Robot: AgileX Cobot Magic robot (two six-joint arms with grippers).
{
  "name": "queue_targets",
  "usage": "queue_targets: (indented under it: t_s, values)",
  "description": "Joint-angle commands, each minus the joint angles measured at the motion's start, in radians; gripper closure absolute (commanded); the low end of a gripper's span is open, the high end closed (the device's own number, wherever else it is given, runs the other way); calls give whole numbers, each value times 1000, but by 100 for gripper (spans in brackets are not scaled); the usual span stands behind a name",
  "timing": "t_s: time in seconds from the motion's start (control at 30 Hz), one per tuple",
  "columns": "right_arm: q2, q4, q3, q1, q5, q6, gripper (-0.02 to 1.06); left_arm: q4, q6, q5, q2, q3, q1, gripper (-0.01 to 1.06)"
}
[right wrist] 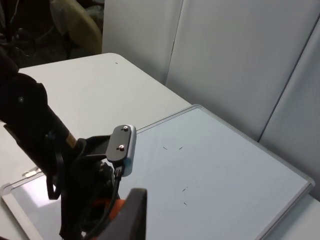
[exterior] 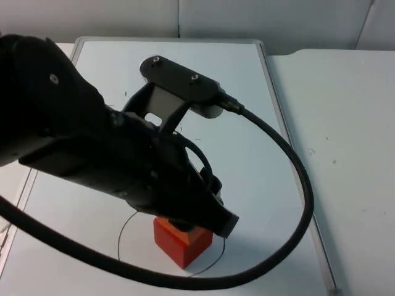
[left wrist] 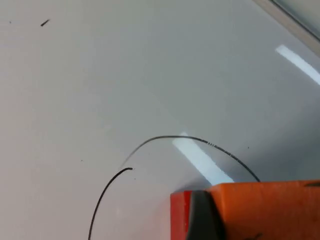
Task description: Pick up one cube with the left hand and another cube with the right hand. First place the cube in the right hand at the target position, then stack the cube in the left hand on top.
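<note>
An orange-red cube [exterior: 183,242] rests inside a thin black drawn circle [exterior: 125,229] near the front of the whiteboard. My left gripper [exterior: 192,223] reaches down over it, mostly hidden under its own arm. In the left wrist view one black fingertip [left wrist: 202,217] presses against the cube [left wrist: 265,210], with the circle line [left wrist: 165,137] just beyond it. My right gripper [right wrist: 131,215] waits high up and off the board, looking across at the left arm [right wrist: 75,190] and a sliver of orange cube [right wrist: 116,207]. I cannot tell whether a second cube lies under the arm.
The whiteboard [exterior: 247,123] has a raised grey frame along its right edge [exterior: 290,135]. White table [exterior: 345,154] extends to the right of it. A few small pen marks [right wrist: 172,148] dot the board's far half.
</note>
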Motion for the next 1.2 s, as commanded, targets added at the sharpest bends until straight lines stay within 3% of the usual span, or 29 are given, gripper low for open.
queue_targets:
  t_s: [0.0, 0.83, 0.9, 0.93, 1.03, 1.07, 1.17]
  values:
    - [-4, -1, 3, 0, -1, 1, 4, -12, -9, -13, 3, 4, 2, 105]
    - [-4, -1, 3, 0, 8, 1, 4, -12, -7, -8, 38, 4, 2, 103]
    - [-4, 1, 3, 0, 8, 1, 4, -8, -6, -5, 36, 4, 2, 90]
    - [-4, 1, 3, 0, 8, 1, 4, -8, -6, -5, 36, 4, 2, 90]
    - [-4, 1, 3, 0, 8, 1, 4, -8, -6, -5, 26, 4, 2, 54]
    - [-4, 1, 3, 0, 8, 1, 4, -8, -6, -5, 26, 4, 2, 54]
    - [-4, 1, 3, 0, 10, 1, 4, -8, -6, 2, -2, 4, 2, 13]
